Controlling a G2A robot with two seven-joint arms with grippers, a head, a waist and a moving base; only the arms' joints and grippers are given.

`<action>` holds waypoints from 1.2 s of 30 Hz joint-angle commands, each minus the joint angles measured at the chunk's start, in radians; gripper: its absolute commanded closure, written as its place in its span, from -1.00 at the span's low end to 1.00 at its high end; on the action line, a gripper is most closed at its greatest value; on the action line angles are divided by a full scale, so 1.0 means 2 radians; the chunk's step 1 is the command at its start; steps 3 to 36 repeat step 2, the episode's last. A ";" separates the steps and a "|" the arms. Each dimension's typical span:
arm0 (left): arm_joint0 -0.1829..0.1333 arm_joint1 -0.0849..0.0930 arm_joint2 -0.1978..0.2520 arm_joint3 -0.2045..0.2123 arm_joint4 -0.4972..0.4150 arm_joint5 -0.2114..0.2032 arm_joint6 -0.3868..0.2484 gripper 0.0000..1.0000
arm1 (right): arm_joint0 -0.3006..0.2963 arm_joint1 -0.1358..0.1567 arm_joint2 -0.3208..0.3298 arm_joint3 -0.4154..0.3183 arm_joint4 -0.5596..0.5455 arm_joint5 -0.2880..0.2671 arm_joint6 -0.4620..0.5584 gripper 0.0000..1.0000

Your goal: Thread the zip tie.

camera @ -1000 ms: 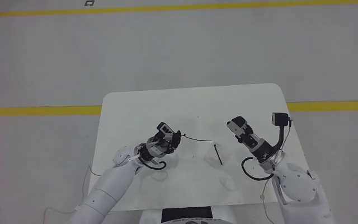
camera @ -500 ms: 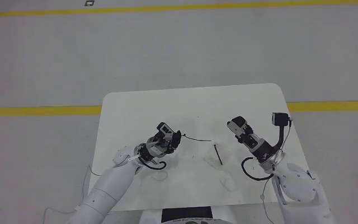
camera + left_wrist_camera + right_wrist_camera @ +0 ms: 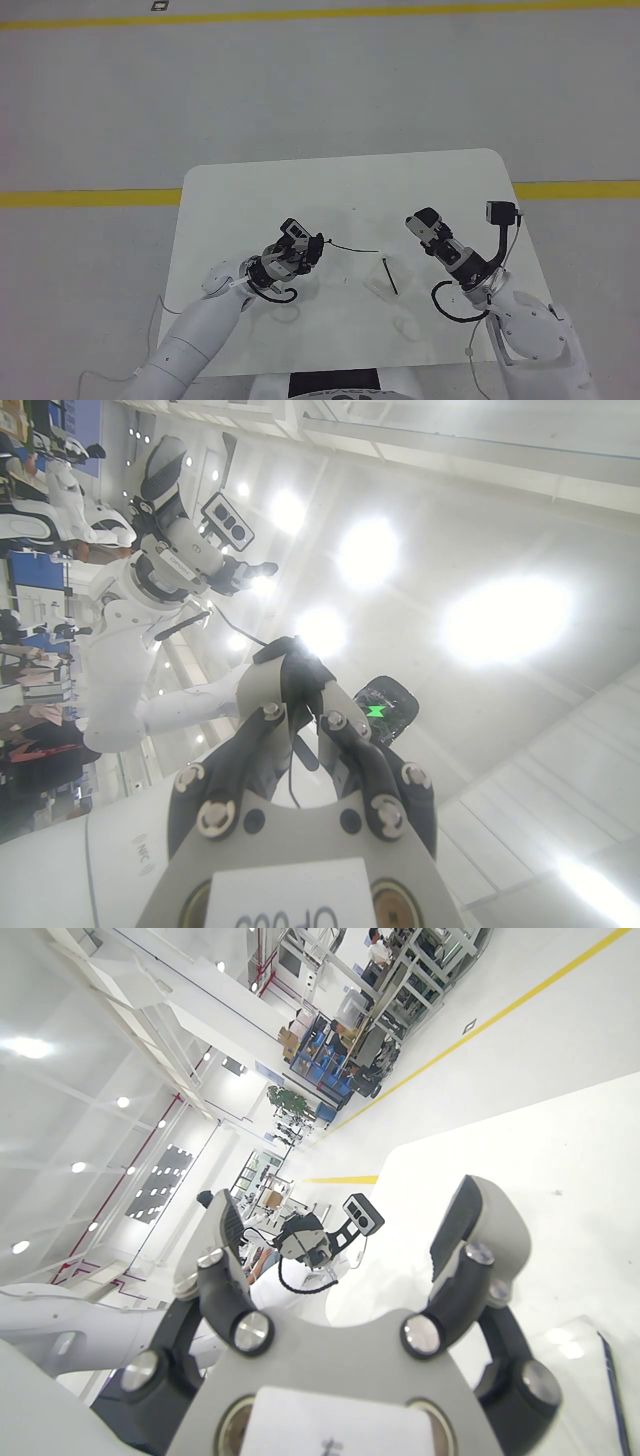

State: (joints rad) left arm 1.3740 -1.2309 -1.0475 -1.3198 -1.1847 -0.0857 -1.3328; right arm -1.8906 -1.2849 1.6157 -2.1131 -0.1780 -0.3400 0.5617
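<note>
A thin black zip tie (image 3: 352, 247) sticks out level from my left gripper (image 3: 316, 243), which is shut on one end of it well above the white table (image 3: 240, 200). In the left wrist view the dark pads of that gripper (image 3: 298, 680) pinch the strap (image 3: 235, 629), whose free end points towards the other arm. My right gripper (image 3: 415, 220) hangs open and empty; its fingers (image 3: 345, 1208) stand wide apart. A second black zip tie (image 3: 390, 275) lies flat on the table between the arms.
A clear plastic packet (image 3: 374, 286) lies under the second tie, which also runs along the packet's edge (image 3: 611, 1378) in the right wrist view. Another clear scrap (image 3: 405, 326) lies nearer the front edge. The far half of the table is bare.
</note>
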 commanded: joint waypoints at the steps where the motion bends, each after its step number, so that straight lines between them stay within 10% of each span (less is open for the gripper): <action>1: 0.000 0.000 0.000 0.000 0.000 0.000 0.000 1.00 | 0.000 0.000 0.000 0.000 0.000 0.000 0.000 -1.00; 36: 0.000 0.000 0.000 0.000 0.000 0.000 0.000 1.00 | 0.000 0.000 0.000 0.000 0.000 0.000 0.000 -1.00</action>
